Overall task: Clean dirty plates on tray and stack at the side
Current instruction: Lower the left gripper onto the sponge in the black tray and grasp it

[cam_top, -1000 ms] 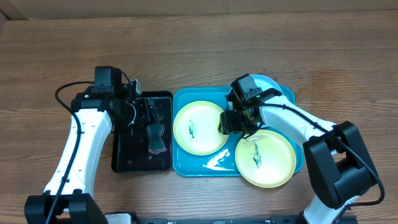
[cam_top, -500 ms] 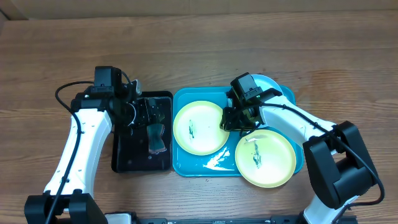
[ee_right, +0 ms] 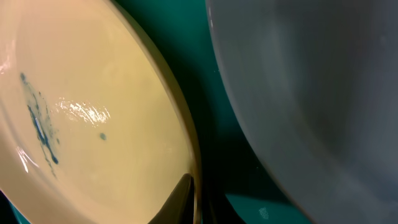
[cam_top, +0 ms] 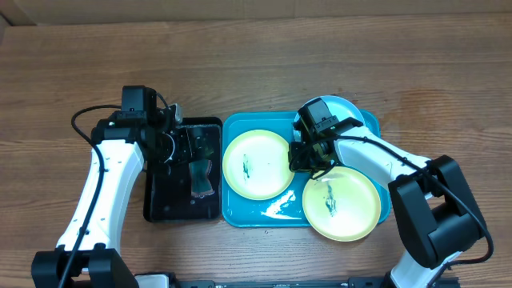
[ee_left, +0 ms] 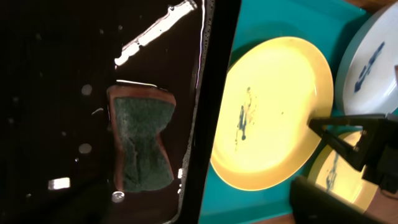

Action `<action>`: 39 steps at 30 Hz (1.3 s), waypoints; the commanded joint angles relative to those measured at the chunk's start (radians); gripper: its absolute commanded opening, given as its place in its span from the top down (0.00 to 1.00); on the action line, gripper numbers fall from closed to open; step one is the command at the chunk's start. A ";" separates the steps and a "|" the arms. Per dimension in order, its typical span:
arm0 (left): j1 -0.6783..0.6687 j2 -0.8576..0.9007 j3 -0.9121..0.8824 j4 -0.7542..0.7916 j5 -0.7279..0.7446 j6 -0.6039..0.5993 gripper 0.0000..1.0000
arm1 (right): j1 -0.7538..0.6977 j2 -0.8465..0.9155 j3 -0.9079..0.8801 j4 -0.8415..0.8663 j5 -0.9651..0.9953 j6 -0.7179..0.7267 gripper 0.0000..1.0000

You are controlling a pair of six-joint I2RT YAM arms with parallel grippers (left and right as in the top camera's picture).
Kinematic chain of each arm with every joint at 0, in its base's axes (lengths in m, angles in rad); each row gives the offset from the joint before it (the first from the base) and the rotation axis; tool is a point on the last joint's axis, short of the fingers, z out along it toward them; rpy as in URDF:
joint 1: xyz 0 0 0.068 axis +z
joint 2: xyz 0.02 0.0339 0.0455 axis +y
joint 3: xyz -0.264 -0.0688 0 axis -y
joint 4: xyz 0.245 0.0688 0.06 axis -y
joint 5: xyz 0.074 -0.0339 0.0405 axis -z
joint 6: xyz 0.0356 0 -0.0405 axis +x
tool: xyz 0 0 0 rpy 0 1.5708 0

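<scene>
right gripper point(cam_top: 306, 158) closed on the rim of the yellow plate point(cam_top: 254, 164) nearest the sponge point(ee_left: 142, 144), probably steadying it for scrubbing; left gripper point(cam_top: 182, 146) open above the sponge.

Brown tabletop point(cam_top: 256, 64) w/ wood grain, pale strip point(cam_top: 240, 6) at far edge — even light

- Small tray point(cam_top: 160, 204) sits on the table point(cam_top: 256, 56), just left of the large tray point(cam_top: 240, 212).
- Sponge point(cam_top: 202, 178) lies in the small tray, toward its right side.
- Three plates in the large tray: left plate point(cam_top: 256, 164) in the left half, front plate point(cam_top: 342, 205) at right front and overhanging the rim, rear plate point(cam_top: 356, 108) at right rear.
</scene>
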 commanded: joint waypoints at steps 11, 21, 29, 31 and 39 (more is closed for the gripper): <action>-0.043 0.026 -0.024 -0.007 -0.137 -0.025 0.62 | 0.005 -0.002 -0.006 0.016 -0.007 0.003 0.91; -0.106 0.070 -0.133 0.101 -0.215 -0.142 0.55 | 0.005 -0.002 -0.006 0.018 -0.008 0.003 0.91; -0.156 0.192 -0.134 0.137 -0.219 -0.172 0.64 | 0.005 -0.002 -0.006 0.019 -0.007 0.003 0.91; -0.158 0.220 -0.134 0.145 -0.224 -0.172 0.62 | 0.005 -0.002 -0.006 0.018 -0.007 0.003 0.91; -0.158 0.217 -0.133 0.143 -0.306 -0.158 0.63 | 0.005 -0.002 -0.006 0.018 -0.007 0.003 0.91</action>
